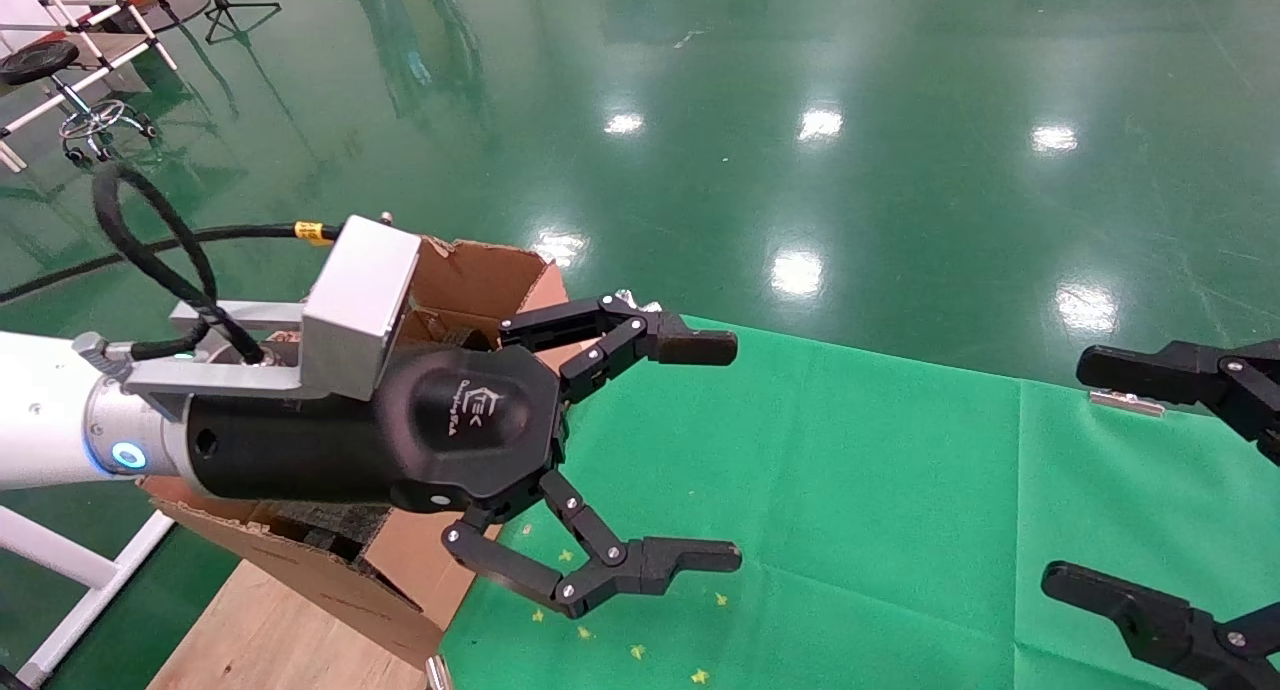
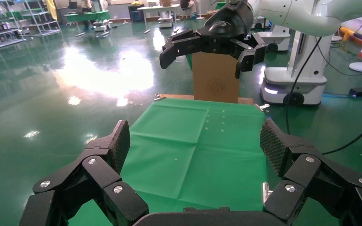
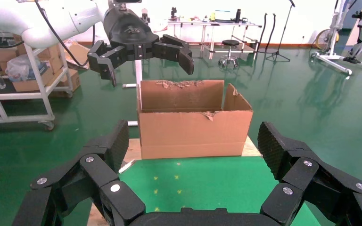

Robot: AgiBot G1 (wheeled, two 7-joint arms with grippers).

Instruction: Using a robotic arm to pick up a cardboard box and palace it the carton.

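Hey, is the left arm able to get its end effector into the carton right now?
Probably yes. The left end effector hangs open, holding nothing, just beside the carton, whose top is open. Nothing visible blocks the way in, though its inside is mostly hidden.

Left gripper point(image 1: 715, 450) raised at table's left edge, fingers spread wide, empty. Right gripper point(image 1: 1100, 475) at right edge, also spread, empty.

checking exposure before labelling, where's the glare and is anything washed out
Head view: ceiling lights mirror as white spots on the glossy green floor. Left wrist view: a broad blown-out patch on the floor left of the green cloth. Right wrist view: the far wall is overexposed, the carton evenly lit.
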